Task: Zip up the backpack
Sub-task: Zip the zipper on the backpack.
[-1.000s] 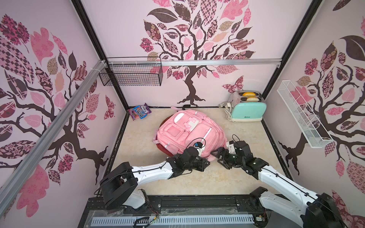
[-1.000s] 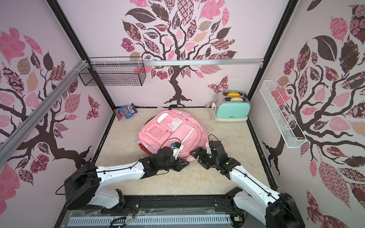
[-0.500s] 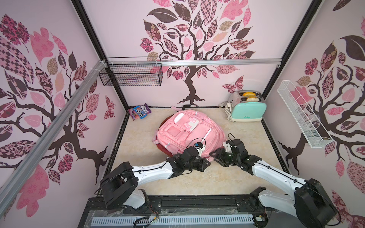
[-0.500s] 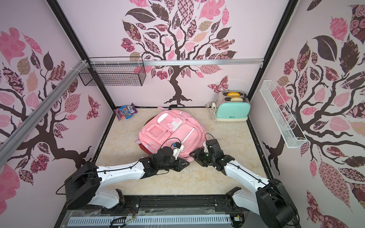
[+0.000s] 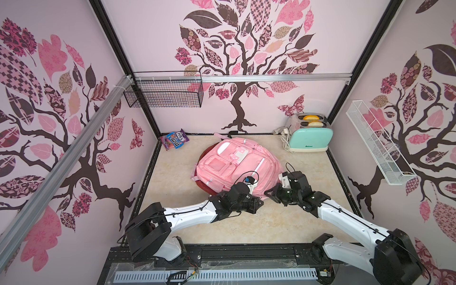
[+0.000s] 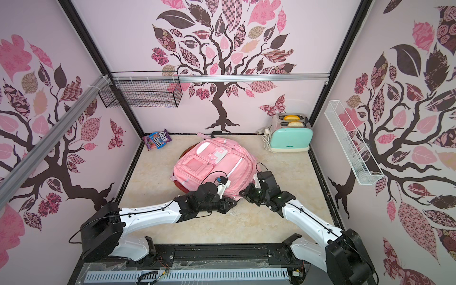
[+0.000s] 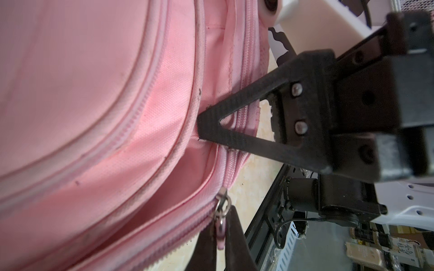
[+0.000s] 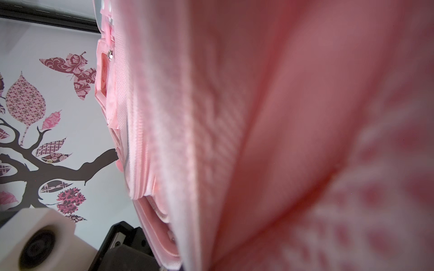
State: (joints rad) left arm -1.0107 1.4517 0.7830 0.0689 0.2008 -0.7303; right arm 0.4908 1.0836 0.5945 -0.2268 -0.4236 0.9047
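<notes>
The pink backpack point(image 5: 229, 162) point(image 6: 207, 160) is lying flat, front pocket up, around the middle of the bench point(image 5: 246, 229). Both arms are crowded in at its near edge.

The left wrist view is the useful one. The left fingers point(image 7: 236, 246) are pinched together on the little pink zipper pull point(image 7: 220, 237), with the metal slider point(image 7: 222, 205) sitting right above them. Past the slider the zip gapes open and you can see the lining. On the other side of it the teeth are meshed.

The right fingers point(image 7: 246, 142) are closed too. Their tips are dug into the backpack's fabric at the seam just beside that open stretch. The right wrist view is basically all blurry pink cloth, so it's no help there. In both top views the two sets of fingers point(image 5: 255, 203) point(image 5: 270, 193) sit near each other, not touching.

A mint toaster point(image 5: 308, 138) is in the back right corner and a candy bag point(image 5: 175, 142) is back left, both well apart from the backpack.
</notes>
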